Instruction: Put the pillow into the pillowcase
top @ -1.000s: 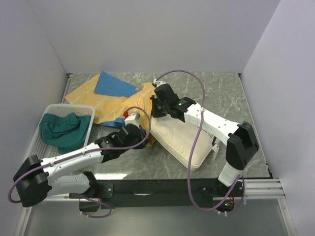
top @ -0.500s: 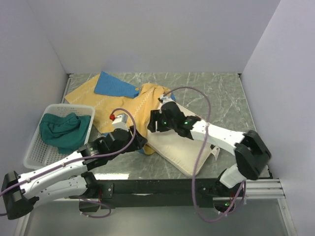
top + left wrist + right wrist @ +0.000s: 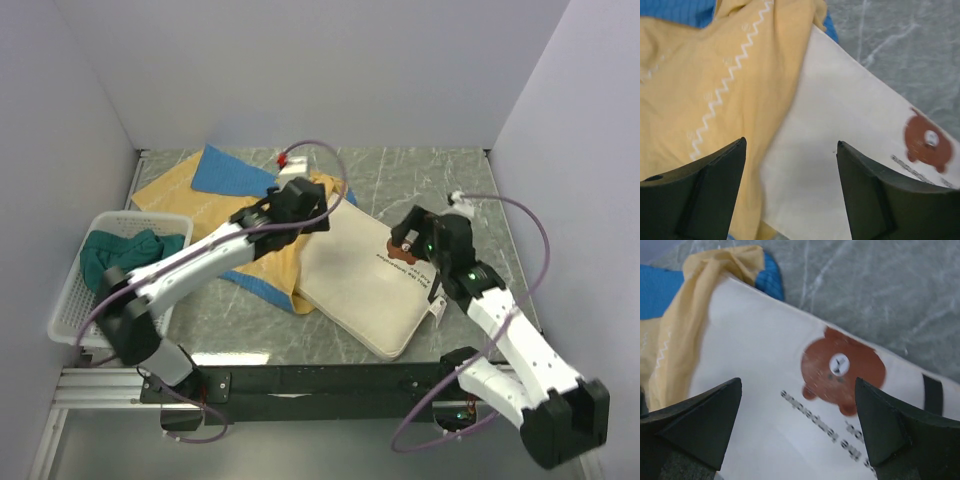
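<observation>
Overlapping pillow [image 3: 352,282] left edge: pillowcase [image 3: 205,215]; left pincer [image 3: 790,150], right pincer [image 3: 797,390] spread.

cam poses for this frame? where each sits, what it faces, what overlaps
Top external: fixed above and behind the bases, looking down on the table; both arms, left pincer and right pincer show.
Left wrist: on the left arm, looking down where the pillowcase edge meets the pillow; its open fingers frame the bottom.
Right wrist: on the right arm, facing the bear print; open fingers at bottom corners.
Shared: both wrist views catch the bear print and pillowcase edge.
</observation>
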Controlling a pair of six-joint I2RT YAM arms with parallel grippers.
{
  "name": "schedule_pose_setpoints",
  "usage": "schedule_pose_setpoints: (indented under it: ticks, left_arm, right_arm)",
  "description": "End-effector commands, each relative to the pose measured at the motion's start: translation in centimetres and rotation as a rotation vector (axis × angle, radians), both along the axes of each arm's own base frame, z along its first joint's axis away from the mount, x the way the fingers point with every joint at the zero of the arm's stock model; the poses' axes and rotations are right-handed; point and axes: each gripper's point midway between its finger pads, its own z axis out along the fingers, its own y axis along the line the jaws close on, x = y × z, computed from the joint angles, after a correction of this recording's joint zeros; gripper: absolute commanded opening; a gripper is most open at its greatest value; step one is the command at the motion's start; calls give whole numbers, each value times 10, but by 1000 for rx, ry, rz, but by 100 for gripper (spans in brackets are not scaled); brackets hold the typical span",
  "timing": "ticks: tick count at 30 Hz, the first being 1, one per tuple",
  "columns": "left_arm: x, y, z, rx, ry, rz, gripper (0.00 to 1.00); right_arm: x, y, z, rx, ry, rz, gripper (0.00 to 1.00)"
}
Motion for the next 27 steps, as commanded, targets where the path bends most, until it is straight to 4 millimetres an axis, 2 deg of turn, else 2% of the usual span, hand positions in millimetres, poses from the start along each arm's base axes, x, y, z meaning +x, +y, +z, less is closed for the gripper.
schedule_pose_setpoints:
  ticks: [1,2,3,4,5,6,7,8,9,10,11,16,17,21,23,24,26,27]
  left_arm:
    - [50,-18,-22,278,2,-104,78]
    - [62,-25,-9,301,-31,-115,78]
    - [69,-29,-15,330,-24,-118,77]
    - [78,-33,-37,378,4,-126,78]
    - [88,-38,-30,396,-24,-129,79]
    - [94,-40,-32,412,-28,-120,79]
    - [101,-40,-51,452,-2,-118,79]
    - [110,-43,-44,453,-19,-111,79]
    - [115,-41,-48,481,-18,-90,78]
    - [121,-37,-62,517,0,-76,78]
    - [126,-37,-59,527,-12,-62,77]
    - [139,-32,-77,554,-26,-30,76]
    - [141,-32,-81,557,-27,-30,75]
    - [146,-33,-97,563,-14,-32,67]
    - [148,-33,-100,560,-15,-32,65]
    - [151,-35,-99,553,-24,-33,61]
    - [153,-37,-100,553,-31,-43,58]
    - [155,-37,-99,551,-35,-41,52]
  right_arm:
    - [-27,-24,-16,85,22,-73,100]
    - [-32,-25,-16,109,11,-67,100]
    - [-35,-28,-21,126,21,-72,100]
    - [-39,-28,-31,137,40,-68,100]
    - [-41,-28,-32,144,32,-71,100]
    - [-42,-29,-36,144,38,-74,100]
    - [-43,-31,-43,149,54,-81,100]
    - [-44,-31,-47,153,70,-74,100]
    - [-46,-30,-52,157,85,-70,100]
    - [-47,-33,-57,161,98,-81,100]
    - [-48,-33,-58,166,101,-80,100]
    - [-60,-44,-71,158,138,-133,100]
    - [-61,-48,-66,152,125,-148,100]
    - [-67,-69,-50,100,99,-240,100]
    - [-74,-74,-52,86,131,-269,100]
    - [-75,-78,-49,79,133,-288,100]
    - [-81,-77,-55,92,171,-299,100]
    - [-82,-74,-60,104,184,-291,100]
